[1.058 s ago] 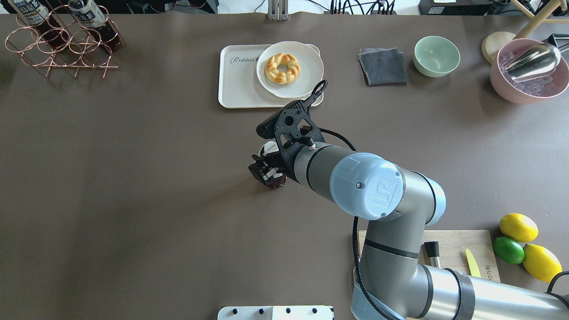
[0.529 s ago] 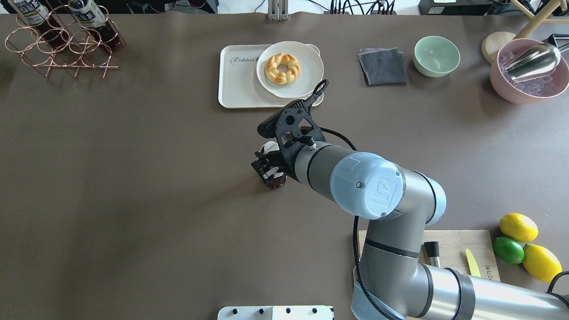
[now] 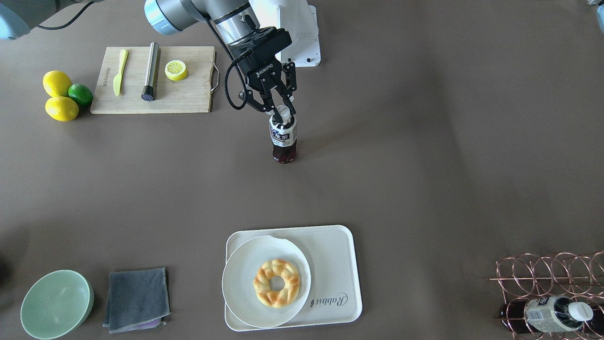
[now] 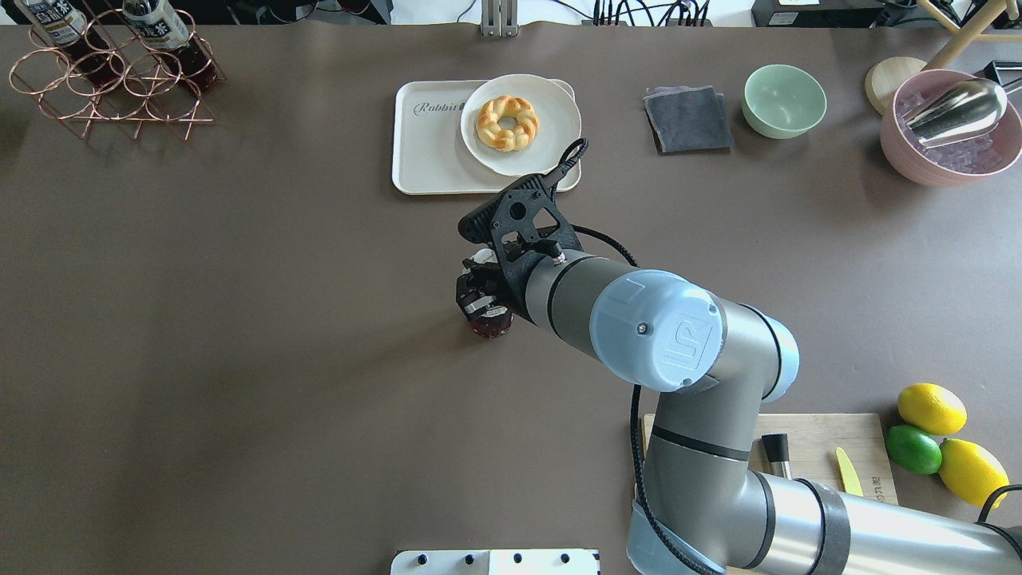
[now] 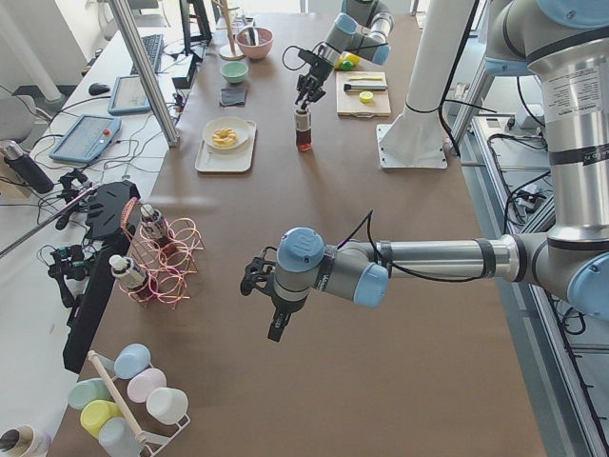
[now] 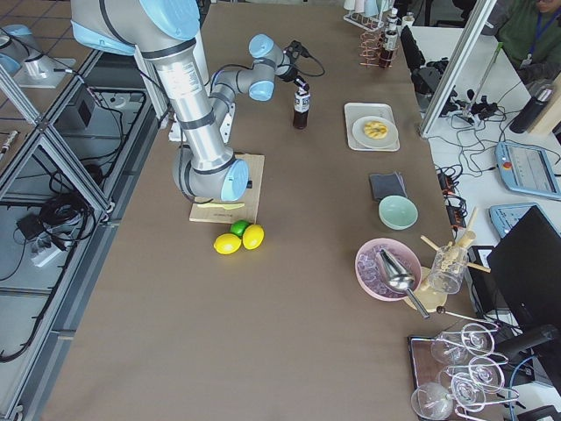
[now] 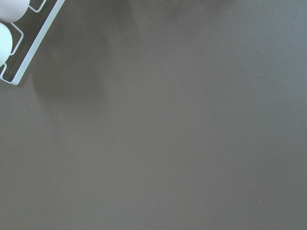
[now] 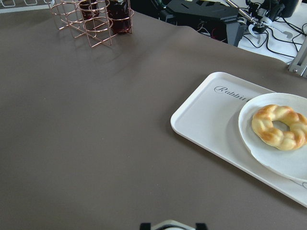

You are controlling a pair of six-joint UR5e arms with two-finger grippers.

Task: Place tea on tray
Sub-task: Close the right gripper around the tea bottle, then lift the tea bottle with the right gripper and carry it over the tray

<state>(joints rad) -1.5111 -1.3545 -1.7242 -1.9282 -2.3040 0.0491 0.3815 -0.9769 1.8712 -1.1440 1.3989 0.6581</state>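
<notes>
A tea bottle with dark liquid and a white cap stands upright on the brown table, mid-table. My right gripper comes down over it and is shut on its cap and neck. In the overhead view the gripper covers most of the bottle. The cap shows at the bottom edge of the right wrist view. The cream tray marked "Rabbit" lies beyond the bottle and also shows in the front view. My left gripper hangs over bare table far from these; I cannot tell whether it is open or shut.
A white plate with a doughnut fills the tray's right half. A copper rack with two more bottles stands far left. A grey cloth, a green bowl, a pink bowl, a cutting board and lemons are on the right side.
My right gripper's fingers have closed in on the bottle's cap and neck. The wrist has shifted slightly toward the tray. The bottle stays in place on the table.
</notes>
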